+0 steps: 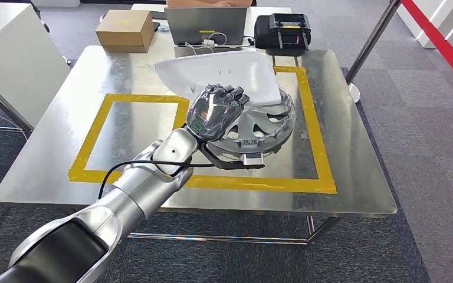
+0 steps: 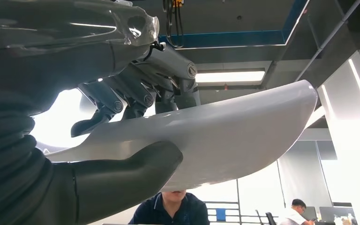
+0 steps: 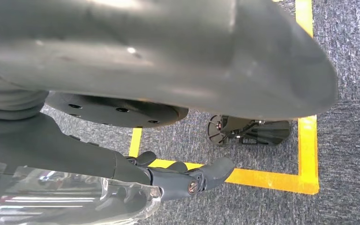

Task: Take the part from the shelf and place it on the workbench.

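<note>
A white curved shell part [image 1: 224, 69] hangs low over the metal workbench [image 1: 360, 153], gripped by my left hand [image 1: 215, 110]. In the left wrist view the thumb [image 2: 140, 164] presses under the part [image 2: 234, 136] and the darker fingers [image 2: 140, 93] lie over its other face. Directly beneath the hand and part, a grey round spoked cover [image 1: 262, 127] lies on the bench inside the yellow tape rectangle [image 1: 321, 159]. My right hand [image 3: 178, 180] hangs by my side above grey carpet, fingers loosely extended and holding nothing.
At the bench's far edge stand a cardboard box [image 1: 125, 28], a laptop [image 1: 205, 26] and a black case [image 1: 282, 29]. A white cabinet [image 1: 6, 59] stands on the left and a slanted pole [image 1: 377, 41] on the right. A person [image 2: 168, 211] sits beyond the bench.
</note>
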You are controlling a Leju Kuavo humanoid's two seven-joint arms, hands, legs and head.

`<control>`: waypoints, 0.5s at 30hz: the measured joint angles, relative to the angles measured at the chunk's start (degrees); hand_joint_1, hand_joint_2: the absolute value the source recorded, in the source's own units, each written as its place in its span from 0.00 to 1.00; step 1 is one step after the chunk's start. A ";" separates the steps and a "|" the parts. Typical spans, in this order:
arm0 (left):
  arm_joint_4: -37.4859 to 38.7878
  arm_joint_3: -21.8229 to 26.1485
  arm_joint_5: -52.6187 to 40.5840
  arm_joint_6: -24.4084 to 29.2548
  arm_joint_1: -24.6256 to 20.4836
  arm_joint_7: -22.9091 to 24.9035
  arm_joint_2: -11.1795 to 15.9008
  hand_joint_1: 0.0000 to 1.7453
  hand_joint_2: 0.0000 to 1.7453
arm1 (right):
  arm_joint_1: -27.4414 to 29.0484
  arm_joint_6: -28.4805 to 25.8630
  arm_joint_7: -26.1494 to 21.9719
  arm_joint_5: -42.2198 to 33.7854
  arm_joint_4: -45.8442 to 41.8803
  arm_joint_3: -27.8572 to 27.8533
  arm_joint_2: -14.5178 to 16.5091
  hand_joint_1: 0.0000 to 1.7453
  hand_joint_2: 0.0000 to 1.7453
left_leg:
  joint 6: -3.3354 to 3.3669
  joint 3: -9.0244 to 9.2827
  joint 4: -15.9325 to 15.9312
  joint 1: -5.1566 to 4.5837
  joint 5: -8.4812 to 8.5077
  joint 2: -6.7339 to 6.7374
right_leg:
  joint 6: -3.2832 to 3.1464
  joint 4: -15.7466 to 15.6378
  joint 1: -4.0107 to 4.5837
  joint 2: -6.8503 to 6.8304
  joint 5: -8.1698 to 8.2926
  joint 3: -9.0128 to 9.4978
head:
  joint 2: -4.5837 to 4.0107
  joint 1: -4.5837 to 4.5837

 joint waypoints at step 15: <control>-0.01 0.00 0.00 0.00 0.00 0.00 0.00 1.00 1.00 | 0.00 0.00 0.00 0.00 0.00 -0.01 0.00 0.00 0.00 | 0.00 0.00 0.00 0.00 0.00 0.00 | -0.01 0.02 0.00 0.00 0.00 -0.02 | 0.00 0.01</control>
